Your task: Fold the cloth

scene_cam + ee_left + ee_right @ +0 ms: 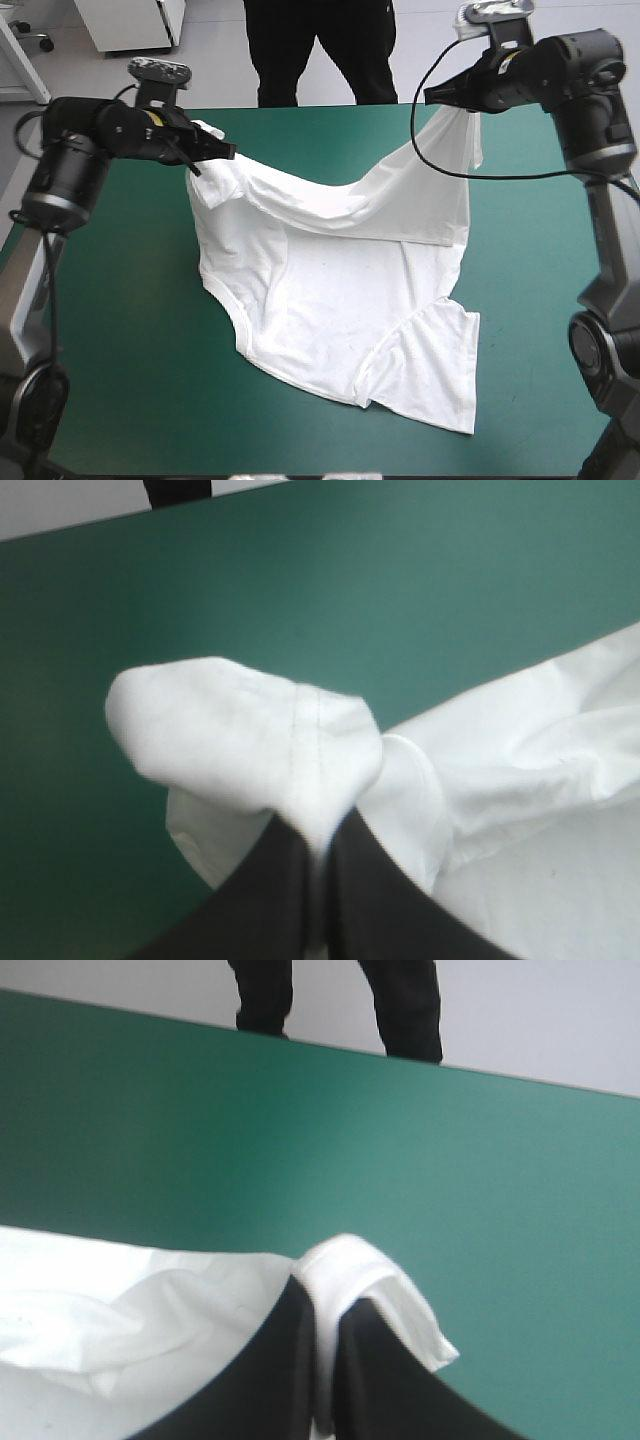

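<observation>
1. T-shirt (pixel 330 310): the near part lies flat on the teal-green table (pixel 120 350), one sleeve toward the near-right corner.
2. The far part hangs clear of the table, sagging between my two grippers.
3. Left gripper (pixel 225 153): fingers pressed together on a hemmed corner, toward the far-left corner.
4. Right gripper (pixel 437 96): pinching the other corner, held higher, at the far edge toward the right.

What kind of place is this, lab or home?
Probably a robotics lab bench, not a home: a table with a teal-green cover, left arm and right arm at its sides, both jaws shut on one white T-shirt, holding its far edge up.
</observation>
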Controlling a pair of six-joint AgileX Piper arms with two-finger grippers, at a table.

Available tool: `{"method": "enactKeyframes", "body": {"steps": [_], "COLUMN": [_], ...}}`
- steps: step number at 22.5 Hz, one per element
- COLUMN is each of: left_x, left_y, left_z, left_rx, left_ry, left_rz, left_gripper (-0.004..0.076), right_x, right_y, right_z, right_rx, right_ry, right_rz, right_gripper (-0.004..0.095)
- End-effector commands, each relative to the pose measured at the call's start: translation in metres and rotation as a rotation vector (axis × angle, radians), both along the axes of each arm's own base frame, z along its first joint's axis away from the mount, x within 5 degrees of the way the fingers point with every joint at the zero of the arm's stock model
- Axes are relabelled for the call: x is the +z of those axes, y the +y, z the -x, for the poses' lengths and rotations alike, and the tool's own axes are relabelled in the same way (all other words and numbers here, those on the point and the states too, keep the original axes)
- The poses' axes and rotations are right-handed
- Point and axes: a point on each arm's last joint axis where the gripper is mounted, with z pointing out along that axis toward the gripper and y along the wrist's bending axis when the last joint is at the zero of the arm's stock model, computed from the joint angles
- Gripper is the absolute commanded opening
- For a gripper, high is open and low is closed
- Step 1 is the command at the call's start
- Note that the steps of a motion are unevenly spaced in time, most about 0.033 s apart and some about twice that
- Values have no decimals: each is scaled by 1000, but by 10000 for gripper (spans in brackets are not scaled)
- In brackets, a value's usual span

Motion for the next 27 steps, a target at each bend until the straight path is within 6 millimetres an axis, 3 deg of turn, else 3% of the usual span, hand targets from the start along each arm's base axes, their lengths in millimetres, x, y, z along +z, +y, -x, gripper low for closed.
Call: {"method": "enactKeyframes", "body": {"steps": [1,4,8,9,10,11,12,13,14,16,18,21,22,25,27], "left_x": [-12,-46,-78,-84,-93,-97,-99,-99,-95,-93,-88,-52,-37,-11,8], "left_y": [-6,-12,-14,-15,-15,-15,-15,-15,-14,-12,-8,3,6,13,20], "left_z": [-26,-53,-69,-71,-74,-75,-76,-76,-74,-71,-65,-36,-20,13,42], "left_rx": [16,19,24,24,23,18,9,4,-1,6,28,76,82,117,137], "left_ry": [-50,11,106,132,168,178,183,182,176,187,209,192,192,212,167], "left_rz": [16,-6,-37,-48,-62,-71,-79,-83,-86,-103,-127,-137,-134,-101,-74], "left_gripper": [-9,-9,-8,-2,38,84,228,320,511,636,686,669,669,663,651], "right_x": [-12,-45,-84,-93,-105,-108,-112,-112,-110,-105,-100,-64,-48,-42,-45], "right_y": [1,5,9,10,8,6,4,2,-4,-8,-15,-33,-36,-37,-30], "right_z": [-24,-50,-73,-78,-85,-87,-90,-91,-91,-89,-85,-59,-39,5,48], "right_rx": [5,2,7,11,37,49,54,55,45,52,63,64,72,90,123], "right_ry": [-49,27,131,156,184,194,200,197,194,188,187,146,136,185,233], "right_rz": [31,58,71,63,50,40,15,13,-2,-17,-35,-70,-84,-76,-57], "right_gripper": [-17,-17,10,44,148,214,368,442,612,706,723,719,719,688,661]}}
